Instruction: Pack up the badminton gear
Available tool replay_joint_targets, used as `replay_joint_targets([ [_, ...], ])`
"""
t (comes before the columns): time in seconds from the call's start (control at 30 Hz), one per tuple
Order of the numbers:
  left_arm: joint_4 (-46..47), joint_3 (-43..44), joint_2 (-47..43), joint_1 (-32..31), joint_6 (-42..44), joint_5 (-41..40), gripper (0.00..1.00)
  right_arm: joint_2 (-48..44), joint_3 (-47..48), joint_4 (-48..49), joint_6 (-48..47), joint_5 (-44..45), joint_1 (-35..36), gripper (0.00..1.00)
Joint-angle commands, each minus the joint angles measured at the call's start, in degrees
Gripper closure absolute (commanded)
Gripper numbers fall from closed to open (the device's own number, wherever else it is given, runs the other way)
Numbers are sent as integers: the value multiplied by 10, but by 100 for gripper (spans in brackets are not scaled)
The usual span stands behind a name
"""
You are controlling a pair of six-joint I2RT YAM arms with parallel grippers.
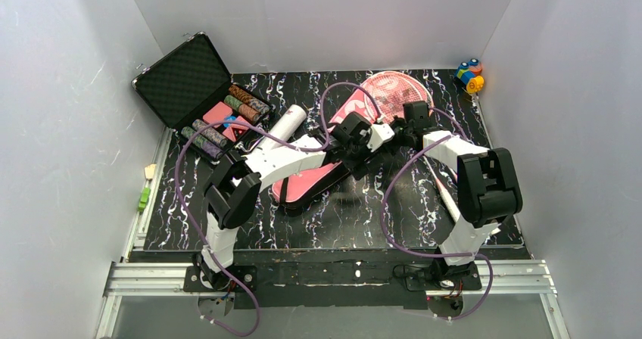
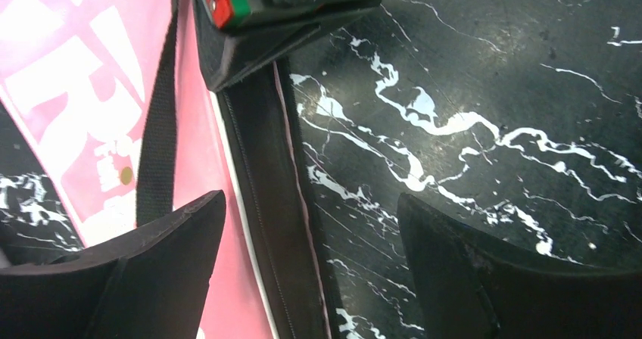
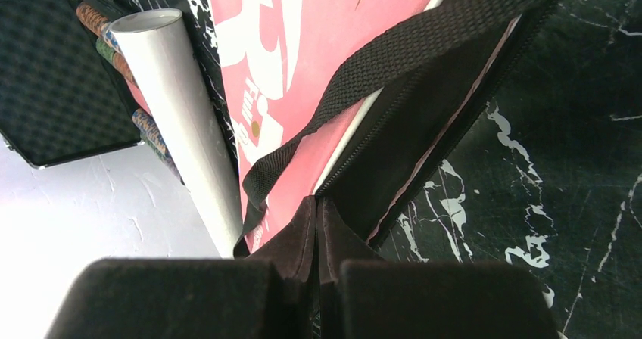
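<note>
The pink racket-shaped cover lies across the middle of the mat, its black strap draped over it. My right gripper is shut on the cover's zip edge, with the black lining showing beside it; from above the right gripper is at the cover's right side. My left gripper is open, its jaws either side of the same black edge of the cover, touching nothing. A pink-framed racket lies behind the arms, its white handle under the right arm. The long white tube lies left of the cover.
An open black case of poker chips stands at the back left, close to the tube. A small multicoloured toy sits in the back right corner. White walls close in on three sides of the mat.
</note>
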Motion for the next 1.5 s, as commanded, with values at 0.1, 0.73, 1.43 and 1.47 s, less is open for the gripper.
replay_joint_targets([
  [0.1,62,-26,-43,-10,74,-98,19,-42,8,-2,-12,-1,5,99],
  [0.73,119,-65,-45,-12,107,-152,100,-98,14,-73,-56,-15,-6,82],
  [1.43,75,-51,-71,-2,51,-133,100,21,202,-352,-460,298,-75,53],
  [1.47,75,-51,-70,-2,49,-133,100,27,203,-353,-465,302,-73,53],
])
